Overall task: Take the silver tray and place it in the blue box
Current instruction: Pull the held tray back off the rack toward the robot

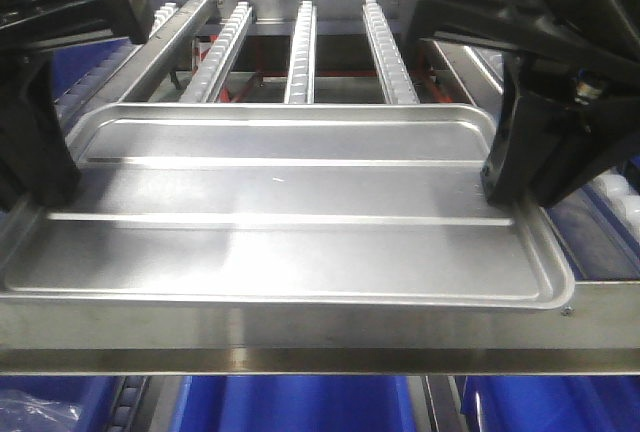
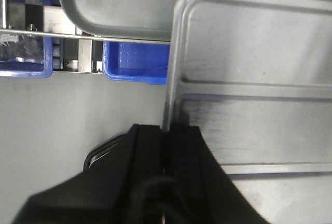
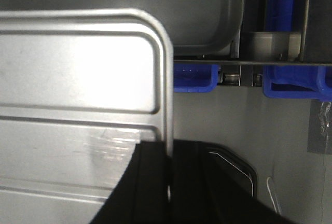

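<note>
Nearest the robot, the blue box [image 1: 300, 404] is showing only as a strip of blue under the rack's front steel rail [image 1: 300, 337], so the front view is giving nothing of its inside. Just behind that rail the silver tray [image 1: 290, 202] is lying level and crosswise along the rack's front edge; whether it is resting there or just lifted I cannot tell. The left tool [image 2: 166, 137] is pinching the tray's left short rim and the right tool [image 3: 168, 154] the right short rim, each closed over the thin lip. I am judging the tray to be stiff sheet metal, light for its size but wide, slick and quick to tip, so an even hold on both short rims is looking right. The front view is giving the whole tray, its two ridges and the roller tracks [image 1: 300, 52] running toward the rack's far edge, and the grip itself. The wrist views are showing the lip passing between the fingers and, beyond it, a second tray [image 2: 114, 1], small blue bins [image 2: 136, 63] and grey floor [image 2: 67, 110].
</note>
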`<state>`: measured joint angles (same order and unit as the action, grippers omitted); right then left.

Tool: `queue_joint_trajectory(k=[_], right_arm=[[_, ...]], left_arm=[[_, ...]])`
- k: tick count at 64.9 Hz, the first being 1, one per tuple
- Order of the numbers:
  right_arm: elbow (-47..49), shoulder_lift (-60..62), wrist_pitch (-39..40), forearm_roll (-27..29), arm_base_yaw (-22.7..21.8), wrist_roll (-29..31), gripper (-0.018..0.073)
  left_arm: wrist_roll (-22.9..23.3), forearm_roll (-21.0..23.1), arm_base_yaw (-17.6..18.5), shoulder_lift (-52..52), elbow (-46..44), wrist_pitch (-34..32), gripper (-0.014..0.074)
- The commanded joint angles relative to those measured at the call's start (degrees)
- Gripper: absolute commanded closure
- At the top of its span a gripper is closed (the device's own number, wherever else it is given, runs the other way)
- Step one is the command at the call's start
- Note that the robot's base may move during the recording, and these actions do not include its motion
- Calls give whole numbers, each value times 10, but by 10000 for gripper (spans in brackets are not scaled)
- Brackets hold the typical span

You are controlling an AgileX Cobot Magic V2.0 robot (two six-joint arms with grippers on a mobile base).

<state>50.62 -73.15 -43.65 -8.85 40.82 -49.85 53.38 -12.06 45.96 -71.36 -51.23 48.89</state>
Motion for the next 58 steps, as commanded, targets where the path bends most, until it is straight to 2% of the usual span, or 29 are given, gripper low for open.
queue_joint_trajectory(k=[1,58], right_arm=[[12,18,8,-25,-1,-3,510],[12,18,-2,-25,-1,-3,510]], left_arm=[[11,-23,2,17,-12,-5,701],[11,-19,2,15,-12,1,701]])
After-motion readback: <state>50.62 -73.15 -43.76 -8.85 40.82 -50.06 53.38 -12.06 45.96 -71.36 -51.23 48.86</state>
